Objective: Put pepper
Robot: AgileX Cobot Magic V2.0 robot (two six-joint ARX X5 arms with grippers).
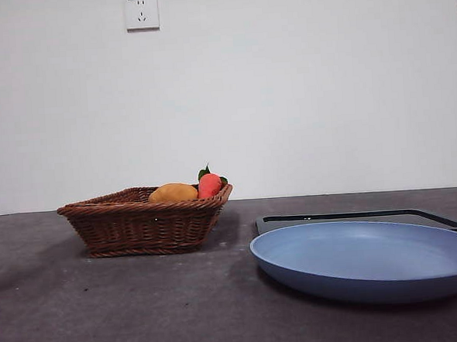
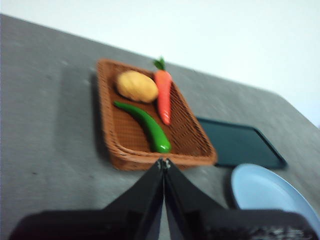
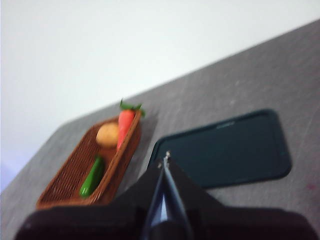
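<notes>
A: Where's the pepper [image 2: 145,125]?

B: In the wicker basket [image 2: 122,147], lying lengthwise on its floor, beside the carrot [image 2: 163,95] and just short of the potato [image 2: 136,86]. From the front the basket wall hides it.

A: And the arms?

B: Both are raised clear of the basket. The left gripper [image 2: 163,162] is clenched with nothing in it; the right gripper [image 3: 165,159] is the same.

A: How should the pick go?

B: I'd part the left jaws first, come straight down over the pepper's middle, and close across its narrow width, clear of the carrot. Probably it goes to the blue plate [image 1: 359,279] beside the basket.

A: What does it look like?

B: Glossy green, long, slightly curved, with a rounded end. Likely slippery.
</notes>
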